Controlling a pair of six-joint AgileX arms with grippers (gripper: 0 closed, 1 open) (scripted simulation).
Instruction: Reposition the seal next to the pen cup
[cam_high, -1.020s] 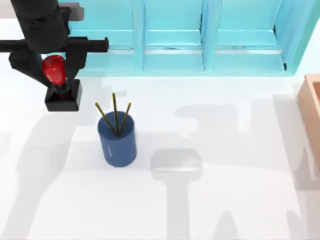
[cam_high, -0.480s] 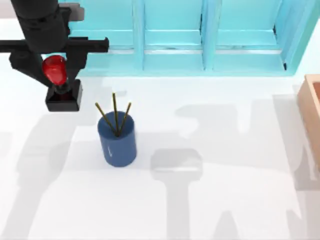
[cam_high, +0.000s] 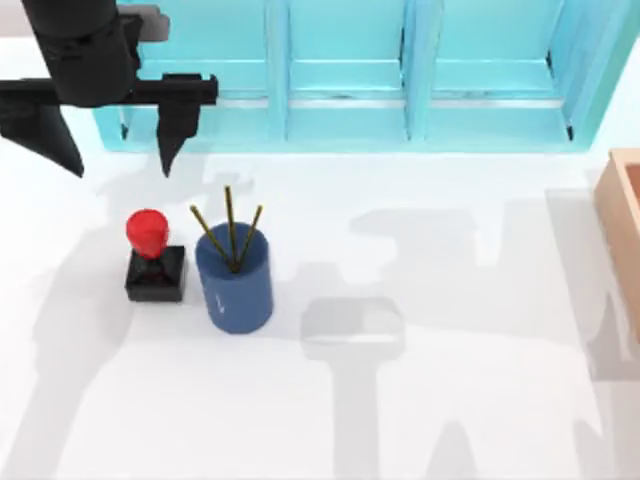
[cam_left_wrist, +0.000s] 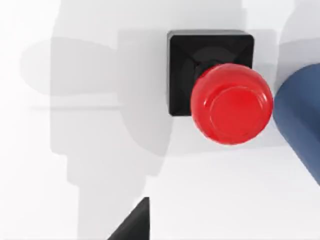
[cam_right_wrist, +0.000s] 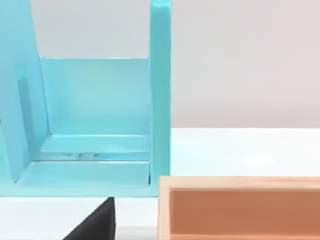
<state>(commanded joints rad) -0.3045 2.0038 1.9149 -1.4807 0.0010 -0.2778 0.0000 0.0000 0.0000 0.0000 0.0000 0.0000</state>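
Observation:
The seal (cam_high: 152, 252), a red knob on a black square base, stands upright on the table just left of the pen cup (cam_high: 236, 285), close beside it. The pen cup is a dark blue cylinder with three pencils sticking out. My left gripper (cam_high: 115, 150) hovers above and behind the seal, open and holding nothing, its fingers (cam_high: 176, 135) spread wide. The left wrist view looks straight down on the seal (cam_left_wrist: 231, 102), with the pen cup (cam_left_wrist: 302, 117) at the side. My right gripper (cam_right_wrist: 97, 225) is parked at the table's right.
A light blue shelf unit (cam_high: 410, 90) runs along the back of the table. A wooden box (cam_high: 622, 215) sits at the right edge and appears again as the box (cam_right_wrist: 240, 207) in the right wrist view. White tabletop lies open in front of the cup.
The left gripper opened and let go of the seal. The seal went from hanging in the fingers at the back left down onto the table beside the pen cup.

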